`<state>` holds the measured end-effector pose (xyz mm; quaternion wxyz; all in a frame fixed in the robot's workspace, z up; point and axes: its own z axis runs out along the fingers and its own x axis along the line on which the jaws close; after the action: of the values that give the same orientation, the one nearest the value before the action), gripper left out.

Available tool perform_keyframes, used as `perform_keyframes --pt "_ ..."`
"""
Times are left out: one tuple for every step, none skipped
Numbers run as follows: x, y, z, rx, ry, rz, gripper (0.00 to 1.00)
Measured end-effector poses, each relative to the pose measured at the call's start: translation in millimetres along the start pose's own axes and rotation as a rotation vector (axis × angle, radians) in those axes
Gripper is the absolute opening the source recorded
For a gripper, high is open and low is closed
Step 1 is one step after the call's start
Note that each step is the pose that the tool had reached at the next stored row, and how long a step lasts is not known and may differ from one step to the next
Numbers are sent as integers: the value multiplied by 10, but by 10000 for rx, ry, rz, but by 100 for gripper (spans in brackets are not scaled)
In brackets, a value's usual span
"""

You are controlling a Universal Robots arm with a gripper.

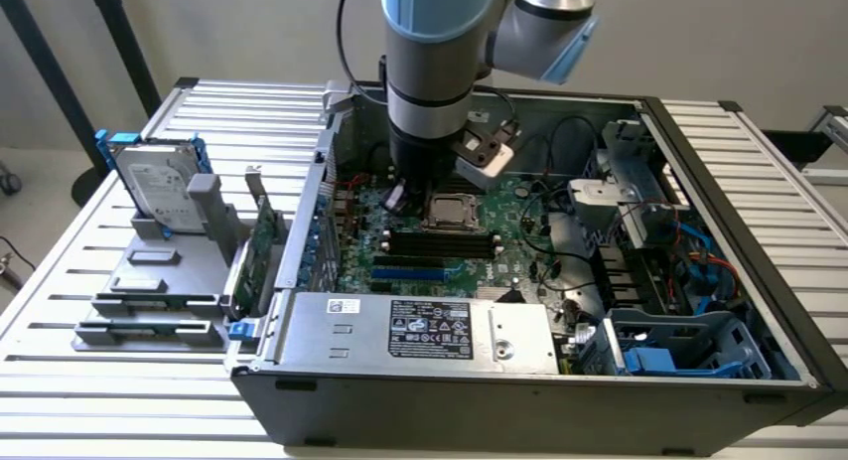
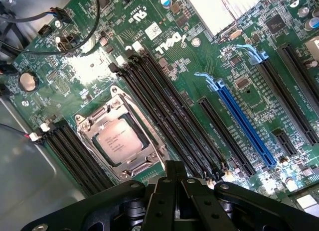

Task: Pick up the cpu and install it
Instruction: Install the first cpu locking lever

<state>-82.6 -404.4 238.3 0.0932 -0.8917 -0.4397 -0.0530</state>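
The cpu [image 2: 119, 140] lies flat in its socket [image 2: 87, 122] on the green board [image 2: 199, 66], lower left of the wrist view, so it looks already seated. The hand [image 2: 174, 178] hangs just above it, shut and holding nothing, inside the computer case [image 1: 742, 172] on the table [image 1: 79, 251].

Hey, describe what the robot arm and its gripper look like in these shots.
The arm is a thick round tube in pale blue and silver-grey, with a grey elbow joint capped in light blue. Its lower section is black, with a small white and black box mounted at the wrist. The gripper is glossy black, built of angular linkage plates with round silver bolts.
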Motion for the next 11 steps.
perform_keyframes --pt "-7 -7 9 1 1 1 11" --pt "-12 -12 18 3 4 0 11" --pt "-18 -16 29 6 8 1 11" --pt "-23 -19 40 10 14 1 11" --pt "-28 -22 52 15 20 0 11" --pt "-33 -25 64 22 28 0 11" --pt "-37 -28 77 29 38 -4 11" --pt "-41 -32 89 37 47 -12 11" --pt "-46 -37 99 49 57 -26 11" --pt "-52 -43 110 62 68 -47 11" --pt "-58 -49 122 74 78 -69 11"
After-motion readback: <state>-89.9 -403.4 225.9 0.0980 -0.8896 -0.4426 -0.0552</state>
